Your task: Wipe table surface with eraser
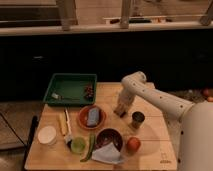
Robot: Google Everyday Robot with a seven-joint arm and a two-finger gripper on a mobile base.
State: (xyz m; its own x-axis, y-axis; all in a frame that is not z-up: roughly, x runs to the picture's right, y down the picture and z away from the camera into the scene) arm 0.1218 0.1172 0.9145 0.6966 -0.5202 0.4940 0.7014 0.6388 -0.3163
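Observation:
The light wooden table surface (pixel 150 137) of planks fills the lower middle of the camera view. My white arm reaches in from the right, and my gripper (pixel 120 110) points down at the table's back middle, just left of the metal cup (pixel 137 119). No eraser can be made out at the gripper's tip, only its shut, dark fingers, resting on or just above the wood.
A green tray (pixel 70 89) stands at the back left. An orange plate (pixel 83 118) holds a grey-blue block (pixel 93 116). A dark bowl (pixel 109 137), a red fruit (pixel 132 144), a green cup (pixel 77 145), a white cup (pixel 47 135) and a cloth (pixel 107 154) lie in front.

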